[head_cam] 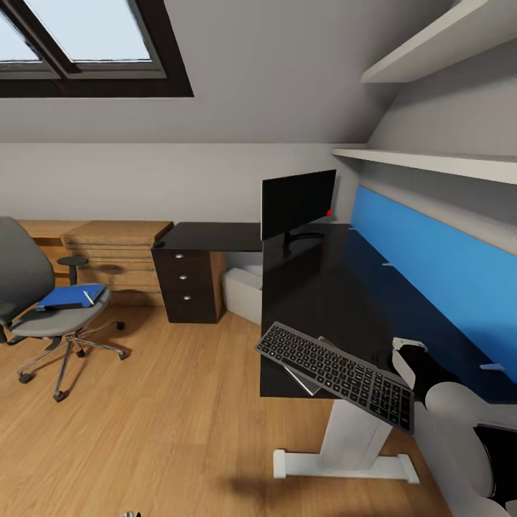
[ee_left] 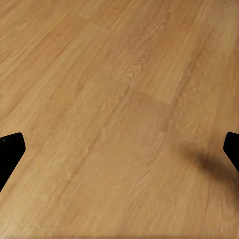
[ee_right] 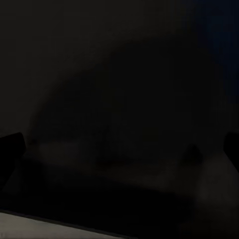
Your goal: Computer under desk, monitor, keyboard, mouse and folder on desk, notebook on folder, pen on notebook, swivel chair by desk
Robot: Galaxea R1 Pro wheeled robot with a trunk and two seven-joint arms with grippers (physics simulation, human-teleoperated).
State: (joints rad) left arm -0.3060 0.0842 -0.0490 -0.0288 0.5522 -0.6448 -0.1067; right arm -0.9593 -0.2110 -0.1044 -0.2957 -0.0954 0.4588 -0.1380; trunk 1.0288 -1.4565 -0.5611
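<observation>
The black desk [head_cam: 337, 287] carries the wide monitor [head_cam: 298, 205] at its far end. At the near front edge the dark keyboard [head_cam: 337, 373] lies tilted and overhangs the edge, with a thin grey-white pad, probably the notebook [head_cam: 303, 378], under it. My right arm [head_cam: 431, 380] reaches over the desk just behind the keyboard. The right gripper [ee_right: 119, 149] is open above the dark desktop. My left gripper [ee_left: 119, 152] is open over bare floor. The blue folder [head_cam: 68, 296] lies on the swivel chair [head_cam: 43, 309] at left. The white computer [head_cam: 242, 291] stands under the desk. The mouse is out of view.
A light wooden drawer chest [head_cam: 118, 255] stands against the back wall beside the desk's dark drawers [head_cam: 185, 276]. A blue wall panel [head_cam: 431, 266] and white shelves [head_cam: 431, 161] run along the desk's right side. The white pedestal leg [head_cam: 352, 438] stands on the wood floor [head_cam: 165, 431].
</observation>
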